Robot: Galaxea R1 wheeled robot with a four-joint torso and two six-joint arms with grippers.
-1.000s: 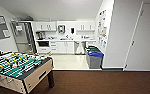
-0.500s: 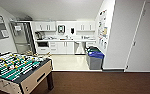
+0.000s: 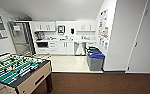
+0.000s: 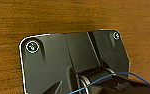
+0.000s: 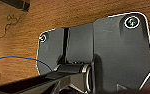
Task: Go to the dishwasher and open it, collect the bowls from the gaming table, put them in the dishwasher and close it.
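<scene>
One step in hand: driving to dishwasher [image 3: 80, 48] | it sits under counter [image 3: 66, 40], beyond bins [image 3: 95, 60], door shut | tools' state: cannot tell | next: judged, close in on it

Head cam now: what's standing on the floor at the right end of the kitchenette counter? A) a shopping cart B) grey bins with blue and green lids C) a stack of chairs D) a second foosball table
B: grey bins with blue and green lids stand on the pale kitchen floor, beside the white wall, while the foosball table is near left.
</scene>
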